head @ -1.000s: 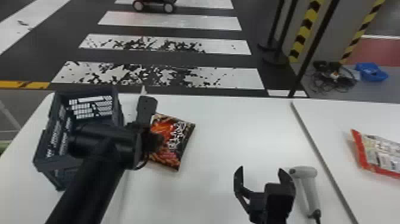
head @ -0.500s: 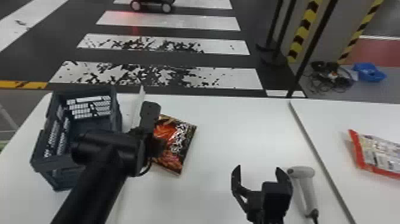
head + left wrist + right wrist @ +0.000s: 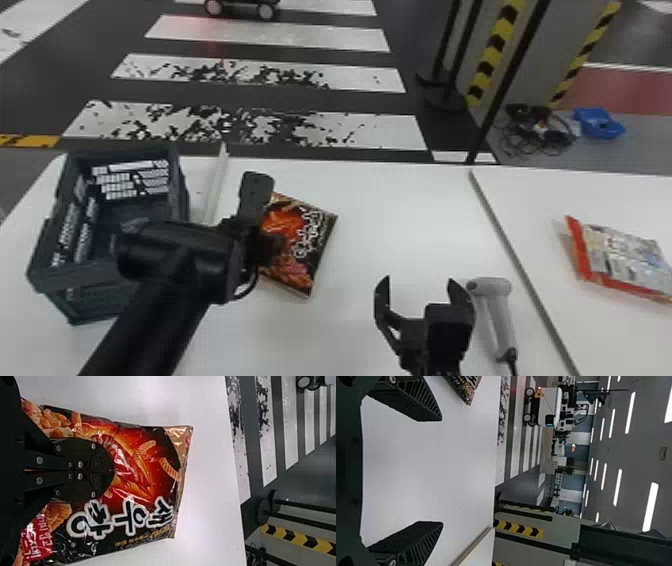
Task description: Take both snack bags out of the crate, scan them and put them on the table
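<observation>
- Both the left gripper [image 3: 262,245] and the black-and-orange glossy snack bag [image 3: 320,235] have slid a bit further right of the crate since the last frame.
- That crate [image 3: 55,277], dark grey slotted plastic, is my landmark: it sits by the smooth white table's [image 3: 395,220] left edge, its back close to the far edge.
- Left jaws are together, pinching the black-and-orange bag, just right of the crate.
- A pale raised strip [image 3: 215,185] runs between crate and bag, so mind that edge.
- Right gripper [image 3: 419,281] is parked well right of the crate, jaws wide apart, beside a light grey handheld scanner [image 3: 492,305].
- Plenty of white surface between that bag and the grey seam [image 3: 520,265]; the red-and-silver snack bag [image 3: 620,257] lies past the seam, furthest from the crate.
- Beyond the crate: dark floor with worn white stripes [image 3: 240,125], black-wheeled vehicle [image 3: 240,7] further back.
</observation>
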`<state>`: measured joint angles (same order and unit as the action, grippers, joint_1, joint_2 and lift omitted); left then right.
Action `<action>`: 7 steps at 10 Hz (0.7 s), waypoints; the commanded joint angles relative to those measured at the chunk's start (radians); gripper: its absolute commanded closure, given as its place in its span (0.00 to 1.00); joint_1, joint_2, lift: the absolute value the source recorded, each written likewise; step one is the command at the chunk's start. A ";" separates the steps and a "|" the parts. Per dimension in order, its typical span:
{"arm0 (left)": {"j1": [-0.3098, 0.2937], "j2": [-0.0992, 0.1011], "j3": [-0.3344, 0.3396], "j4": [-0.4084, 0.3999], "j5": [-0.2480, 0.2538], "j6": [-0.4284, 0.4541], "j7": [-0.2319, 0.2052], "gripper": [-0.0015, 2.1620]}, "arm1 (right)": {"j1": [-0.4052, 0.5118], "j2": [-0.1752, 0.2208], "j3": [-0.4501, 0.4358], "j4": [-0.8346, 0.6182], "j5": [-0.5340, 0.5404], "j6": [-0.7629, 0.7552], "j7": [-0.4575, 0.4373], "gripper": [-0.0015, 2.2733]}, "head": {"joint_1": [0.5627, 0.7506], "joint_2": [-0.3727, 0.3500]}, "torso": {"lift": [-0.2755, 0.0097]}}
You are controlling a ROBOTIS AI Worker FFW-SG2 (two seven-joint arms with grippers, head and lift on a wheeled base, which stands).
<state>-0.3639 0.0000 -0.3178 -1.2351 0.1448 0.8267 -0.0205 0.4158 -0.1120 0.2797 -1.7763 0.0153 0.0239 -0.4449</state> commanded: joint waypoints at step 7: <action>0.000 -0.003 -0.041 0.049 0.128 -0.109 -0.035 0.99 | 0.000 0.002 0.004 0.000 0.000 0.000 0.000 0.02 | 0.70 0.29 | 0.64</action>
<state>-0.3635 0.0000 -0.3590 -1.1914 0.2659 0.7258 -0.0543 0.4157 -0.1106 0.2837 -1.7763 0.0153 0.0238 -0.4450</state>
